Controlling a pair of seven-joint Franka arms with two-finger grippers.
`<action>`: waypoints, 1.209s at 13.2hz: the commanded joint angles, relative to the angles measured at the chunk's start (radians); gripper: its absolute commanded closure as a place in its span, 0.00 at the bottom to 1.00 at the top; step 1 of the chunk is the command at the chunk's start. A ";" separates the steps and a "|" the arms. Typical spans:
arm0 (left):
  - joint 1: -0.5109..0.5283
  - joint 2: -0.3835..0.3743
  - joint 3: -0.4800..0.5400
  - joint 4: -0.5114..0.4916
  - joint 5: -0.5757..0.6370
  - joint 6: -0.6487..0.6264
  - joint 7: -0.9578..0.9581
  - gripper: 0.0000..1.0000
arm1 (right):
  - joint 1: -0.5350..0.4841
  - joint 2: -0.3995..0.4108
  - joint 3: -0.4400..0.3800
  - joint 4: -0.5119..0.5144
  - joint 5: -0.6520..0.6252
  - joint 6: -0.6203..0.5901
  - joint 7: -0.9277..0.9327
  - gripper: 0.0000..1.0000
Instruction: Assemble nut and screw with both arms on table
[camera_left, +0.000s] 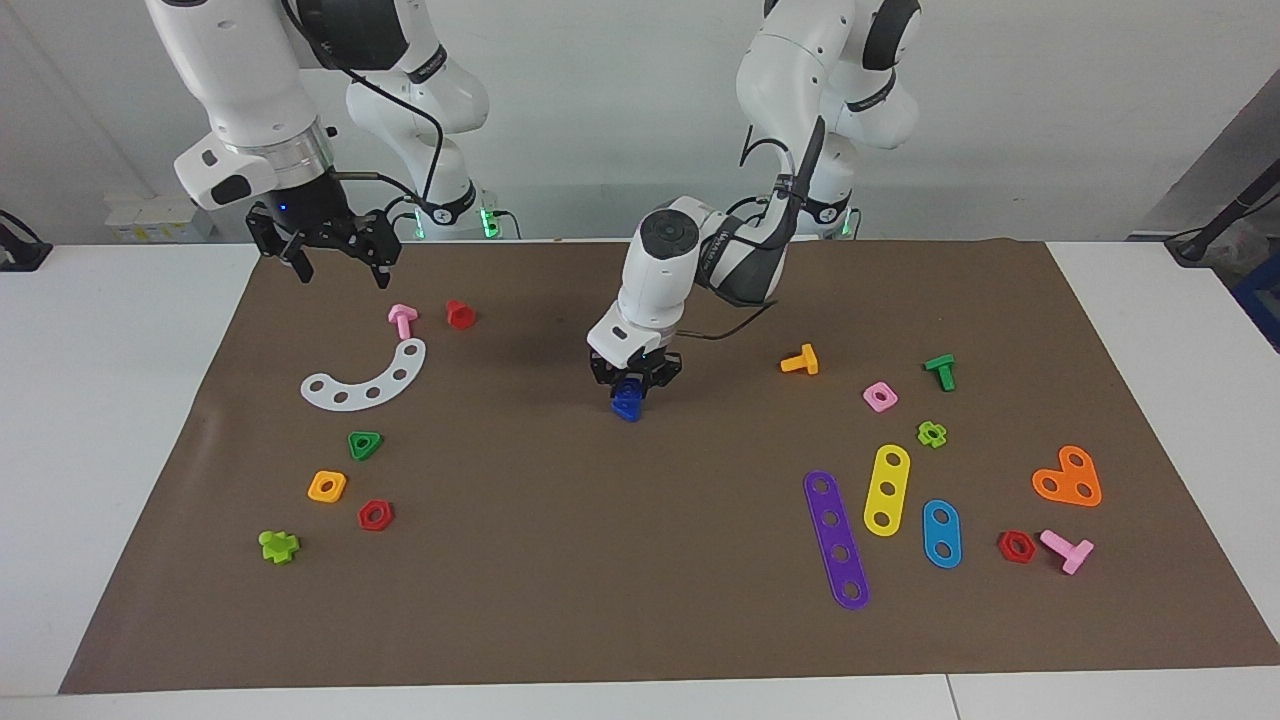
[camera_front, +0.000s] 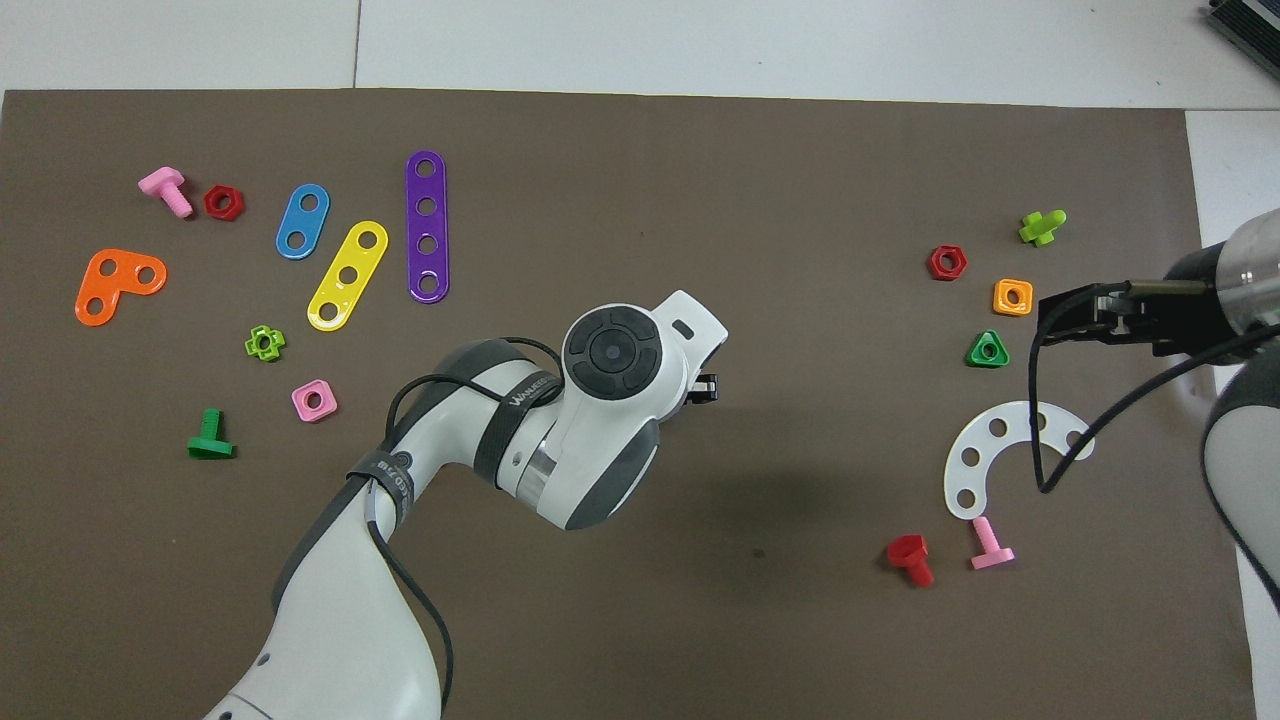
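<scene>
My left gripper (camera_left: 634, 380) reaches down over the middle of the brown mat (camera_left: 600, 560) and is shut on a small blue piece (camera_left: 627, 402) with a triangular outline, the screw. It hangs at or just above the mat. I cannot make out the blue nut as a separate piece. In the overhead view the left wrist (camera_front: 610, 400) hides the blue piece and only a bit of black finger (camera_front: 705, 388) shows. My right gripper (camera_left: 342, 272) is open and empty, raised over the mat near the pink bolt (camera_left: 402, 320); it also shows in the overhead view (camera_front: 1045, 318).
Toward the right arm's end lie a red bolt (camera_left: 460, 314), a white arc plate (camera_left: 365, 382), a green triangular nut (camera_left: 365, 445), an orange square nut (camera_left: 327, 486) and a red hex nut (camera_left: 375, 515). Toward the left arm's end lie an orange bolt (camera_left: 800, 360), a pink square nut (camera_left: 880, 397) and coloured strips (camera_left: 836, 540).
</scene>
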 joint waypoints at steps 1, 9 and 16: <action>-0.012 0.000 0.018 -0.047 -0.007 0.063 0.005 0.96 | -0.015 -0.027 0.007 -0.029 0.012 -0.003 -0.029 0.00; -0.003 0.000 0.026 0.012 0.015 0.001 0.006 0.01 | -0.018 -0.027 0.007 -0.029 0.013 -0.005 -0.029 0.00; 0.311 -0.139 0.041 0.166 0.058 -0.444 0.103 0.05 | -0.016 -0.027 0.007 -0.027 0.021 -0.005 -0.027 0.00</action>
